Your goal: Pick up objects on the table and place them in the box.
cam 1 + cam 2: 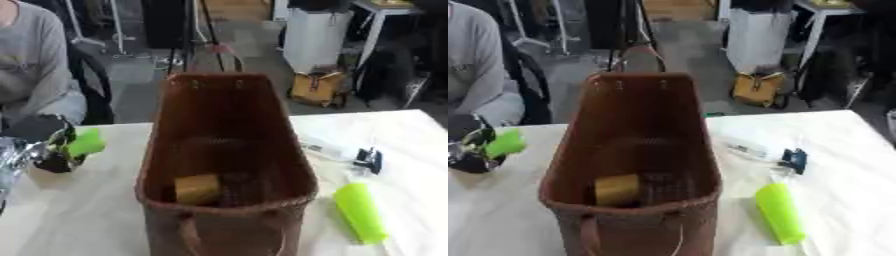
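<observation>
A tall brown woven basket stands in the middle of the white table. A yellow block lies on its floor. At the left, my left hand is above the level of the table top with its fingers curled round a bright green object. To the right of the basket a green cylinder lies on the table. Beyond it rests a clear object with a dark blue end. My right hand shows in neither view.
A person in a grey sleeve sits at the table's far left edge. A yellow bag and white furniture stand on the floor behind the table.
</observation>
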Controlling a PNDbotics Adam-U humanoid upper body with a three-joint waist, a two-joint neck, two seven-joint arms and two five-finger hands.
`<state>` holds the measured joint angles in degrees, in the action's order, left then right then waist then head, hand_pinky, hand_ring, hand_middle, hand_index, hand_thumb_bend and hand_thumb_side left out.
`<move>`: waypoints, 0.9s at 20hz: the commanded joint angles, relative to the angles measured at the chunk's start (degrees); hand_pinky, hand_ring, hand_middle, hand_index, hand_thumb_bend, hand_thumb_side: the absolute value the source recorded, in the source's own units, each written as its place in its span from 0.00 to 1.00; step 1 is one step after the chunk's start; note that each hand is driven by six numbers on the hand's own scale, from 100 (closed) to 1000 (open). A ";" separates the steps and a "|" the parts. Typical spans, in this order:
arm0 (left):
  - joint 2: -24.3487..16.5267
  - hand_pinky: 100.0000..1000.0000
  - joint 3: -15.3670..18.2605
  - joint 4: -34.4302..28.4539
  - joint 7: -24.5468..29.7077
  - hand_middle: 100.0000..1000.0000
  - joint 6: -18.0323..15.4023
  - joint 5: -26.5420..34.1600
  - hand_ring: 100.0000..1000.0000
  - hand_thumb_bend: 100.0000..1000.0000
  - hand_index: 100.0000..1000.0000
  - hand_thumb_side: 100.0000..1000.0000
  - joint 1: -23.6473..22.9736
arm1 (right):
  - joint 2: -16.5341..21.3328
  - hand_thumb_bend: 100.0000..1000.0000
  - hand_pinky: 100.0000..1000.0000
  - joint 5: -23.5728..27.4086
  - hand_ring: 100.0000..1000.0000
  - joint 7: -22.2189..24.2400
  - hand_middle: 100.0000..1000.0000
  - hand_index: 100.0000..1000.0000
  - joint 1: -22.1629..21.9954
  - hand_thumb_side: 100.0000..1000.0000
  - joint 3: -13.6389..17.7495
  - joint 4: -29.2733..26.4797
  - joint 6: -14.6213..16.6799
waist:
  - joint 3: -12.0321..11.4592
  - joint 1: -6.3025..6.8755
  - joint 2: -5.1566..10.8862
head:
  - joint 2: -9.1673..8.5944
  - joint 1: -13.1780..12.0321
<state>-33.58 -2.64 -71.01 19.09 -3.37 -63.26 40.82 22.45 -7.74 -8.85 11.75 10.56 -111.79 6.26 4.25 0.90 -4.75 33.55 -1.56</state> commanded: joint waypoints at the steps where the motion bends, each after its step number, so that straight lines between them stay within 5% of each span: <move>1: -0.52 0.64 0.95 -6.87 -2.75 0.31 0.89 4.44 0.54 0.24 0.39 0.17 3.42 | 1.27 0.26 0.49 0.07 0.59 -0.01 0.68 0.77 0.42 0.58 0.33 -0.43 0.09 | -0.04 -0.08 0.90 | 0.38 0.05; 5: 1.79 0.65 -1.81 -10.08 -4.06 0.32 -0.63 8.19 0.55 0.29 0.40 0.18 7.36 | 1.19 0.26 0.49 0.19 0.59 0.25 0.68 0.77 0.43 0.58 0.04 -0.34 0.14 | 0.30 -0.06 1.11 | 0.40 -0.39; 14: 11.05 0.67 -10.60 -8.62 -1.45 0.36 -8.29 6.00 0.57 0.40 0.44 0.24 17.00 | 0.90 0.27 0.49 0.82 0.59 1.42 0.68 0.77 1.06 0.58 -1.02 -0.16 0.43 | 2.94 0.07 1.47 | -0.42 -1.34; 15: 11.46 0.72 -11.49 -7.80 -0.43 0.45 -9.30 4.90 0.66 0.62 0.54 0.41 17.07 | 0.89 0.27 0.49 0.86 0.59 1.52 0.68 0.77 1.12 0.58 -1.08 -0.16 0.46 | 3.11 0.11 1.49 | -0.56 -1.37; 16: 11.62 0.74 -12.95 -6.61 2.60 0.47 -11.08 2.56 0.68 0.65 0.56 0.43 16.99 | 0.90 0.27 0.49 0.90 0.59 1.58 0.68 0.77 1.15 0.58 -1.09 -0.14 0.47 | 3.28 0.14 1.51 | -0.73 -1.35; 17: 11.80 0.78 -13.61 -5.86 5.34 0.56 -12.67 0.41 0.73 0.88 0.64 0.55 16.90 | 0.92 0.27 0.49 0.92 0.59 1.59 0.68 0.77 1.15 0.58 -1.07 -0.13 0.48 | 3.36 0.17 1.53 | -0.84 -1.29; 18: 11.86 0.78 -14.16 -5.04 8.20 0.56 -14.30 -1.65 0.73 0.88 0.64 0.55 16.62 | 0.93 0.27 0.49 0.93 0.59 1.56 0.68 0.77 1.14 0.58 -1.02 -0.11 0.47 | 3.43 0.20 1.55 | -0.93 -1.24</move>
<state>-21.32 -16.13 -76.51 24.61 -16.01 -62.63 56.40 22.43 -7.28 -7.47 12.12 9.46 -111.46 6.63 7.59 1.30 -3.99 33.21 -2.73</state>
